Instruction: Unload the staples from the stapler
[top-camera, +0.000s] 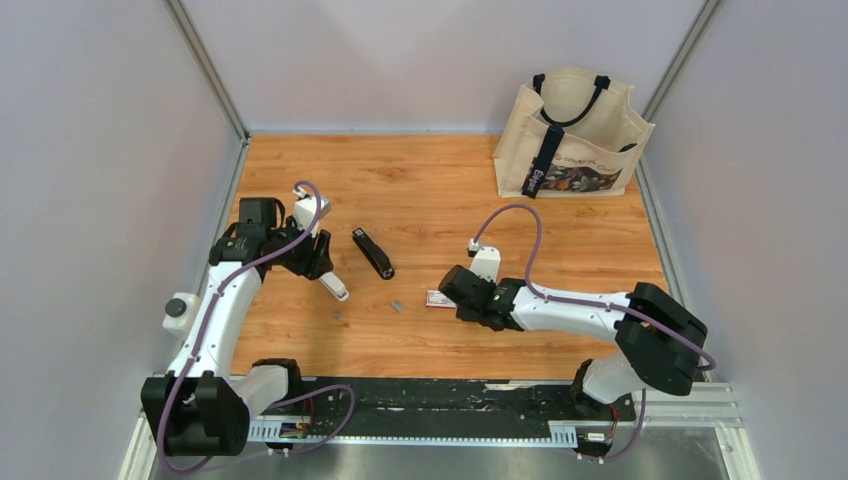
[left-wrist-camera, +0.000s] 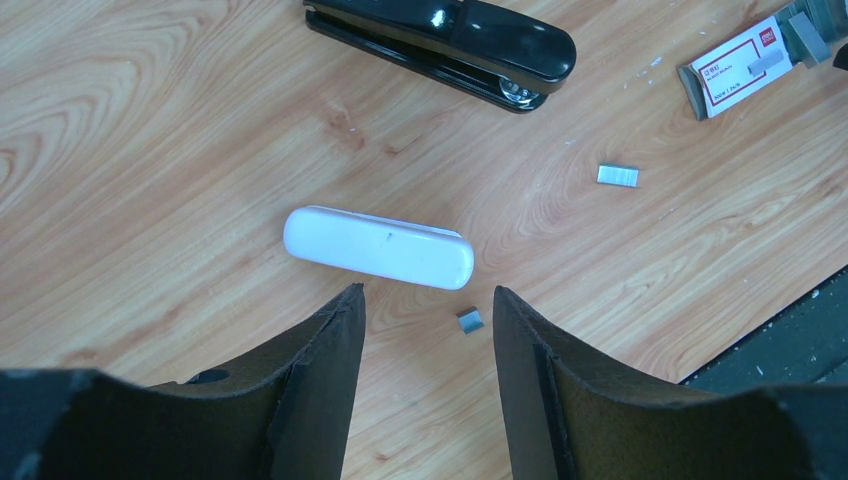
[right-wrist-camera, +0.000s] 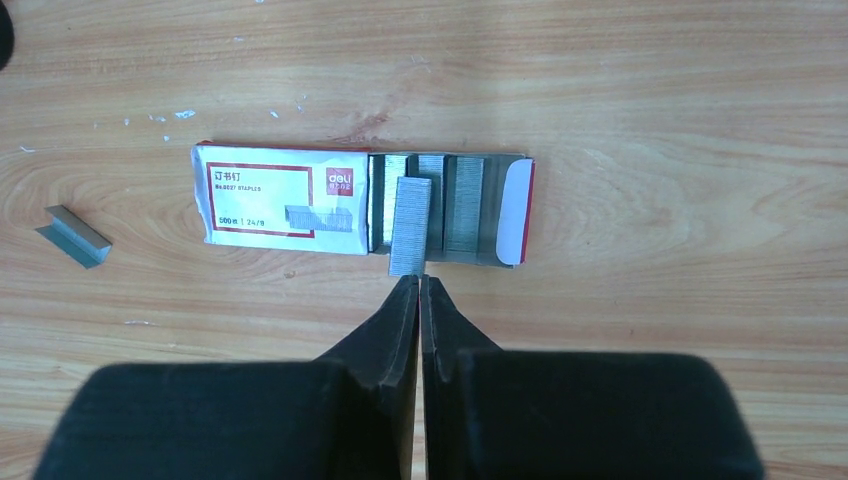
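The right pincer (right-wrist-camera: 420, 288) stood shut, its fingers pressed together with only a hairline slit between them. Their tips met the near end of a staple strip (right-wrist-camera: 410, 222) lying across the open tray of the staple box (right-wrist-camera: 270, 195); whether they pinched it I could not tell. The left pincer (left-wrist-camera: 428, 322) stood moderately open and held nothing. A tiny staple fragment (left-wrist-camera: 469, 320) lay on the counter (top-camera: 450, 190) between its fingers.

The staples were short grey metal strips, and another loose strip (left-wrist-camera: 617, 176) lay on the wood between the black stapler (left-wrist-camera: 450, 45) and the box. The stapler lay closed, beyond a white oblong object (left-wrist-camera: 378, 247) just ahead of the left pincer.

Bare wood surrounded the box on all sides. The black rail (top-camera: 450, 395) ran along the counter's near edge, some way behind both pincers, while the tote bag (top-camera: 570, 130) stood in the far right corner — well apart.
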